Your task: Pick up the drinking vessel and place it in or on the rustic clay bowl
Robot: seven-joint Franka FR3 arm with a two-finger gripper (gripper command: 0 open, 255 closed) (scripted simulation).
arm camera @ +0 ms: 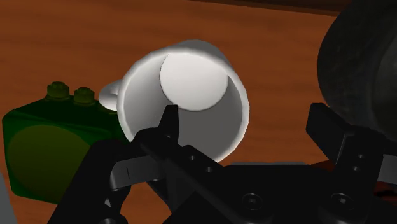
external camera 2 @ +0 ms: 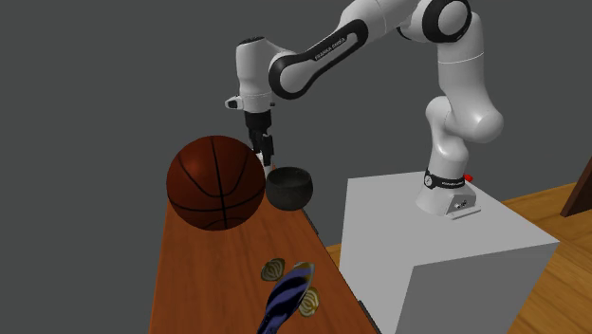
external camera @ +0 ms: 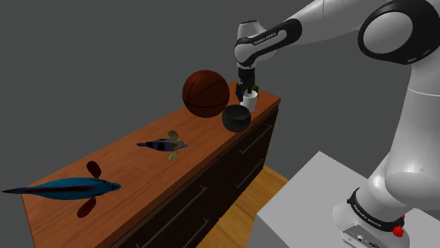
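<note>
The gripper [arm camera: 245, 116] hung wide open, holding nothing, directly above the upright white cup [arm camera: 191, 83], one finger over its mouth and the other outside its wall.

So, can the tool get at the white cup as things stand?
Probably yes. The open tool hangs right over the white cup, its fingers seemingly astride one wall; the dark bowl stands close beside.

Grey wall [external camera: 106, 56], wooden dresser [external camera: 201, 137], wood floor [external camera: 262, 187]
</note>
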